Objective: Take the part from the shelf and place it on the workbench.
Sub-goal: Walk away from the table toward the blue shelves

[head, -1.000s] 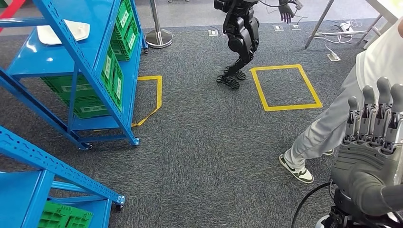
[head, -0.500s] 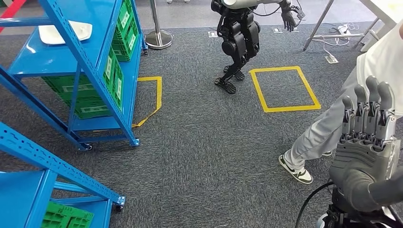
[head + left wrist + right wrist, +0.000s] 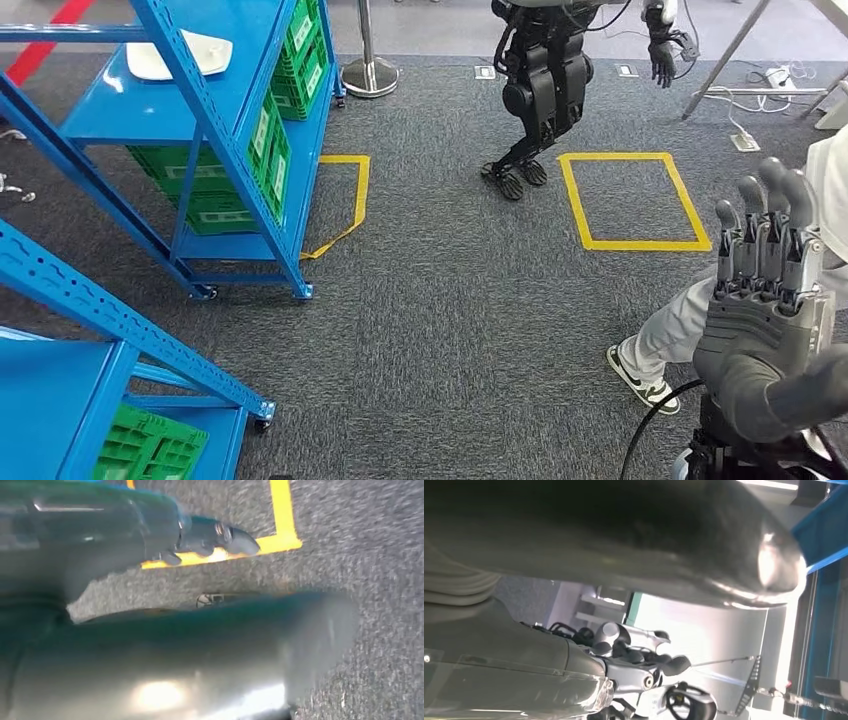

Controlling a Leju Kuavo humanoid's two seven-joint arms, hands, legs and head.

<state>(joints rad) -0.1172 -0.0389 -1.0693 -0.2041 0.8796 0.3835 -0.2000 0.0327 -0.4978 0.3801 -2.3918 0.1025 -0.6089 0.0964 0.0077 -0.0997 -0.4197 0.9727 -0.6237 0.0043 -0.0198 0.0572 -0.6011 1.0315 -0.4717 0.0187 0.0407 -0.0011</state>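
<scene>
Here the right hand (image 3: 765, 330) is raised at the lower right of the head view, fingers (image 3: 760, 235) straight, apart and grasping nothing. The left hand (image 3: 150, 605) hangs over grey carpet (image 3: 450, 300) near a yellow tape line (image 3: 280, 515); its picture is too blurred to tell how its fingers lie. A white part (image 3: 175, 58) lies on an upper board of the blue shelf (image 3: 240, 150), near that board's back edge, above green crates (image 3: 215, 185). Another black robot (image 3: 540, 85) stands beside a yellow floor rectangle (image 3: 635, 200). A person's leg and shoe (image 3: 645, 380) are just beside the right hand.
</scene>
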